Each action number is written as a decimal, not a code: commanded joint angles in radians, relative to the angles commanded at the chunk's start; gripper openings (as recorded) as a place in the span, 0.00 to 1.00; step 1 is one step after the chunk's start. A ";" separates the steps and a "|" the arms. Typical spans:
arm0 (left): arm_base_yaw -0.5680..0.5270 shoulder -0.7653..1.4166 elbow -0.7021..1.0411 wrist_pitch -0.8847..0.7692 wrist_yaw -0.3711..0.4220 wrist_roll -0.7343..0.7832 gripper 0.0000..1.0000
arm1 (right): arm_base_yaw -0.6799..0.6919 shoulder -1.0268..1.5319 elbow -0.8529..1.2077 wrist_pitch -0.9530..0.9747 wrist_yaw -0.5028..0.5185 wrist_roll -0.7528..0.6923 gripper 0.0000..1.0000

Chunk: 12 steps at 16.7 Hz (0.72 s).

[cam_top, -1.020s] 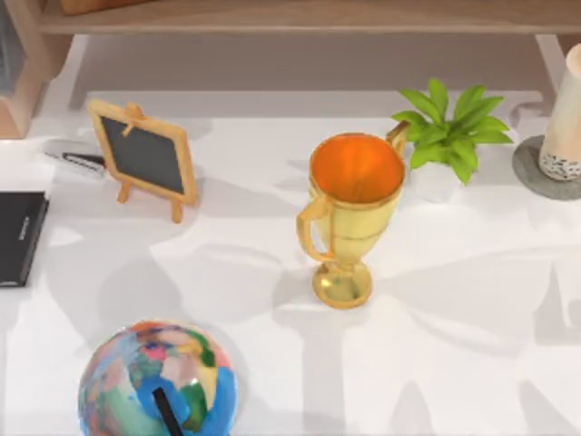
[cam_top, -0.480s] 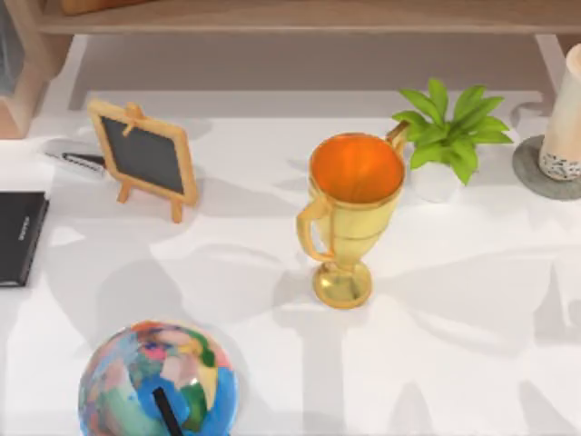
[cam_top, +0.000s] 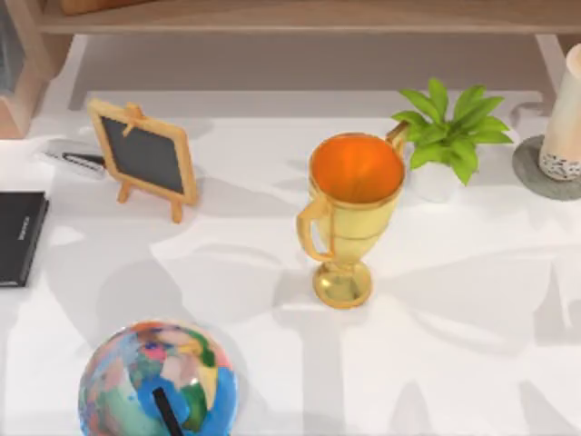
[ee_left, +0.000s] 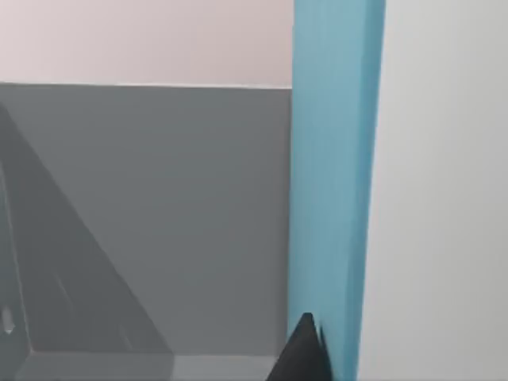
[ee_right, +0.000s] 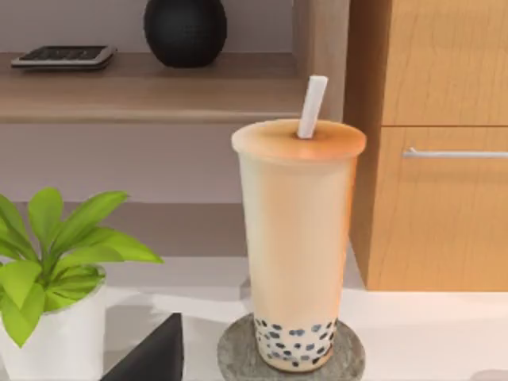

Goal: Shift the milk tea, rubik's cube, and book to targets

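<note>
The tall cream-beige milk tea cup is seated on the grey round stone disc. Right of the gold trophy, this placement is judged complete. The teal-blue book is seen beside the left end effector; neither end effector's state can be told.

Little of the AgileX body is visible. In the left wrist view, one of the left arm's fingers appears as a matte black wedge tapering to a sharp, pointed tip, plain and unmarked. In the right wrist view, one of the right arm's fingers is likewise a flat, dark charcoal-black angular piece with a straight slanted edge, without screws, cables or lettering.
</note>
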<state>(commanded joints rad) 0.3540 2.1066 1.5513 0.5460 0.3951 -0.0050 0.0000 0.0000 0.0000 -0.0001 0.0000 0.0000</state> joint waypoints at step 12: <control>0.010 -0.042 -0.025 -0.015 0.006 0.002 0.00 | 0.000 0.000 0.000 0.000 0.000 0.000 1.00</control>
<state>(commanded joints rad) 0.3642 2.0643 1.5259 0.5307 0.4015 -0.0031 0.0000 0.0000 0.0000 -0.0001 0.0000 0.0000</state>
